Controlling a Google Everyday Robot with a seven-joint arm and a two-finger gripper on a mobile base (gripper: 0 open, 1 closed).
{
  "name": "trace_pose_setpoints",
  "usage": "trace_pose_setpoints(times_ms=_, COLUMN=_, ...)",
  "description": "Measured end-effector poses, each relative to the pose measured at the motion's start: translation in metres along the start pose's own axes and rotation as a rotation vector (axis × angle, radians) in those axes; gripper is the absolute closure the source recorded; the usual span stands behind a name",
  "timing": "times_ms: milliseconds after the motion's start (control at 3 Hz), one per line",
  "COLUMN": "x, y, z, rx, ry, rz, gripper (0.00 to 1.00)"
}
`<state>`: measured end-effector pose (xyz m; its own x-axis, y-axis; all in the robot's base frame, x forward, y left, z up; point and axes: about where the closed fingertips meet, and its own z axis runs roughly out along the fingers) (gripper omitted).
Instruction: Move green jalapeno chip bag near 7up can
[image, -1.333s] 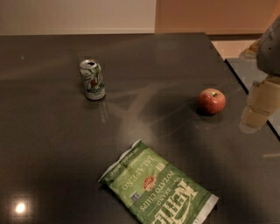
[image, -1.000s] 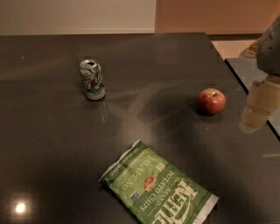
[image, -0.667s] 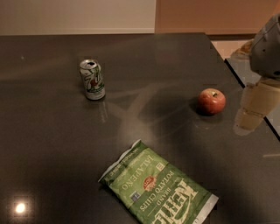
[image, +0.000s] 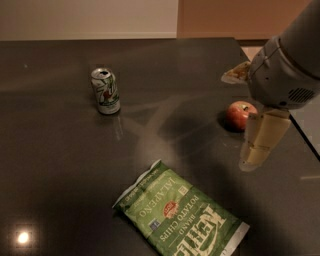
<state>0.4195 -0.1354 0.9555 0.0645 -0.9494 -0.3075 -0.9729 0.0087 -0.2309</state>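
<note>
The green jalapeno chip bag (image: 180, 215) is not in the gripper (image: 250, 159), which hangs empty over the right side of the table (image: 60, 165). It is just in front of the red apple (image: 241, 115) and up and to the right of the bag. The gripper stands wide open, and nothing is clamped in it. It points down and slightly left, tilted towards the bag rather than the apple, which fits an approach to the bag and not a reach for the fruit.

Above the gripper, the grey wrist housing (image: 285, 70) fills the upper right corner and partly hides the gripper's other finger.

The bag lies flat on the dark surface at the near edge, turned at an angle with one white seam towards the can and the other towards the lower right. Lying flat with no raised edge, it will probably need a pinch from above on the crinkly film.

The 7up can (image: 105, 91) stands upright at the far left, well apart from the bag, with open table between them. The bag has not yet been gripped, so the task appears to be at its first step, and the carry across to the can remains.
</note>
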Motion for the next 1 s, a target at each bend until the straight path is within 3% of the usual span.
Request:
trace_pose_setpoints(times_ms=667, x=-0.047, y=0.039, z=0.057, rx=-0.165, ry=-0.118, rz=-0.209, gripper=0.00)
trace_pose_setpoints(times_ms=1000, x=-0.055, y=0.049, z=0.073, rx=-0.190, ry=-0.119, rz=-0.266, gripper=0.00)
